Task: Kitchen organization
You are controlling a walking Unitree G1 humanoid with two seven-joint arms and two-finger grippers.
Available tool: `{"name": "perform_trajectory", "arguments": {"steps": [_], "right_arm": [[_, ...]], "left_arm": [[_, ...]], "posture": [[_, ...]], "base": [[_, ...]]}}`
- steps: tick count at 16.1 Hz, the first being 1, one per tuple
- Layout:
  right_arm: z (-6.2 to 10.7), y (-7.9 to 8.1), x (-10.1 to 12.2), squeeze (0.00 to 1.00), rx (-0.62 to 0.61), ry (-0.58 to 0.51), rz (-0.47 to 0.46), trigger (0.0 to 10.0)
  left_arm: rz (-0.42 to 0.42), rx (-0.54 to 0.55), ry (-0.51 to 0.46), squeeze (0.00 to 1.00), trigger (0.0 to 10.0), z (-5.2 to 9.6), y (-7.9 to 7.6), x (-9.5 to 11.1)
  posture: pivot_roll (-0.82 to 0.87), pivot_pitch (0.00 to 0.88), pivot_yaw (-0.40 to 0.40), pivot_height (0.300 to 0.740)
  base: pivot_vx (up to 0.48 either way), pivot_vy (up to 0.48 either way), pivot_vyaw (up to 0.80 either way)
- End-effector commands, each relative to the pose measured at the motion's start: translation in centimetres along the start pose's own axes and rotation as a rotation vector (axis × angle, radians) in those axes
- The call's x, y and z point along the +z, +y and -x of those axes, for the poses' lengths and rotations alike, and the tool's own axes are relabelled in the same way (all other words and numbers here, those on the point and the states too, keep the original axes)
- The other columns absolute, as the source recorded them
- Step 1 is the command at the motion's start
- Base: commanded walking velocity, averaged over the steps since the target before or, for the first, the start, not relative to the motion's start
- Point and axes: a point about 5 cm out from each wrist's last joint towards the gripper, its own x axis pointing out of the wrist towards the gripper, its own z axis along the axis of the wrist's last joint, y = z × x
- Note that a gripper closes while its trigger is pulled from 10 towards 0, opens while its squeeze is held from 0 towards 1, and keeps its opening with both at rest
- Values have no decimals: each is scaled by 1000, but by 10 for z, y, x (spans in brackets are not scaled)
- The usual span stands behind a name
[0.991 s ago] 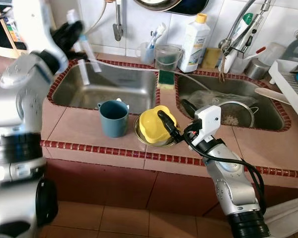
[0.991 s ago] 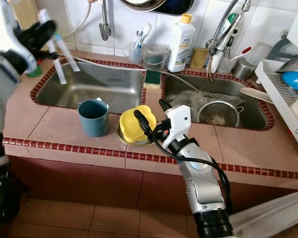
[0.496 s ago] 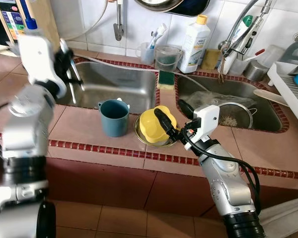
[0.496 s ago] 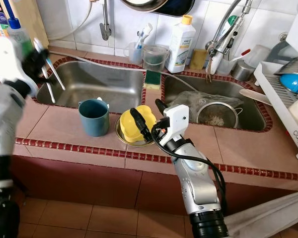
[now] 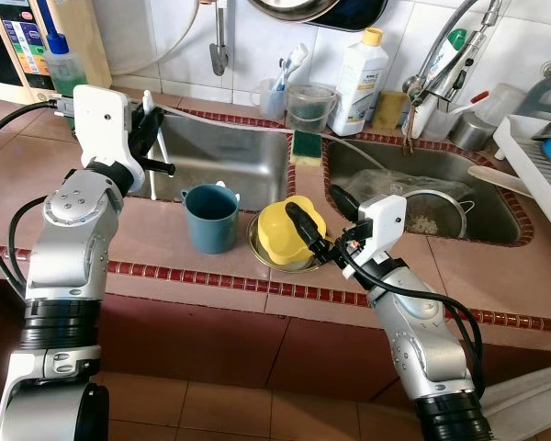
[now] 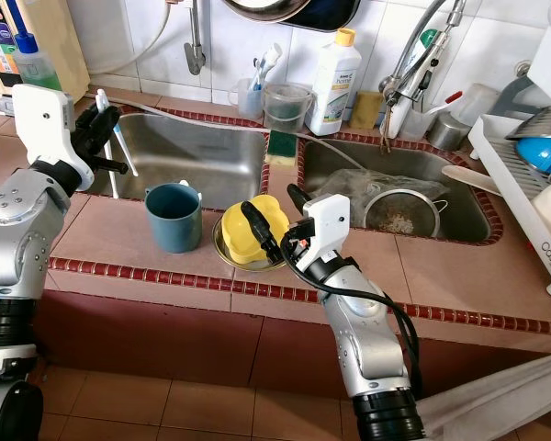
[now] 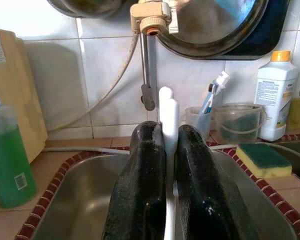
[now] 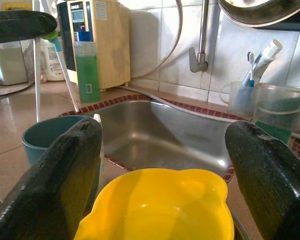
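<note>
1. Yellow bowl sits upside-down or nested on a shallow metal dish, on the tiled counter in front of the divider between the two sinks. Teal cup stands just to its left, apart from it.
2. Handling, as a guess: the bowl looks like thin plastic, so light, fairly stiff, smooth and probably slick if wet. Not fragile. The lobed rim seems the best place to pinch; it may slide on the metal dish when pushed.
3. Right gripper is at the bowl with its two fingers spread wide, one over the yellow top, the other off to the sink side. Nothing held.
4. Left gripper is over the near edge of the left sink, fingers closed on thin white sticks, probably straws or toothbrush-like handles; I can't say which.
5. The right wrist view gives the bowl close up between the spread fingers, plus the cup rim and the white sticks beyond it.
6. The left wrist view shows the pinch itself: a white rod clamped between both pads, tip poking above. It also shows the green sponge on the divider.
7. Head views add the wider layout: detergent bottle, faucet, strainer in the right sink.
</note>
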Motion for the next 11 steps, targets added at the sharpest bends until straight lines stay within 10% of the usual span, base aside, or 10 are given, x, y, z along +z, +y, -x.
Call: {"name": "perform_trajectory", "arguments": {"steps": [1, 11], "right_arm": [[1, -1, 3, 0, 0, -2, 11, 10000], [3, -1, 3, 0, -18, -11, -12, 10000]], "left_arm": [[-5, -41, -20, 0, 10000, -2, -8, 2], [7, -61, -3, 0, 10000, -4, -9, -1]], "posture": [[39, 0, -84, 740], [34, 0, -76, 740]], "base": [[0, 0, 0], [208, 0, 0]]}}
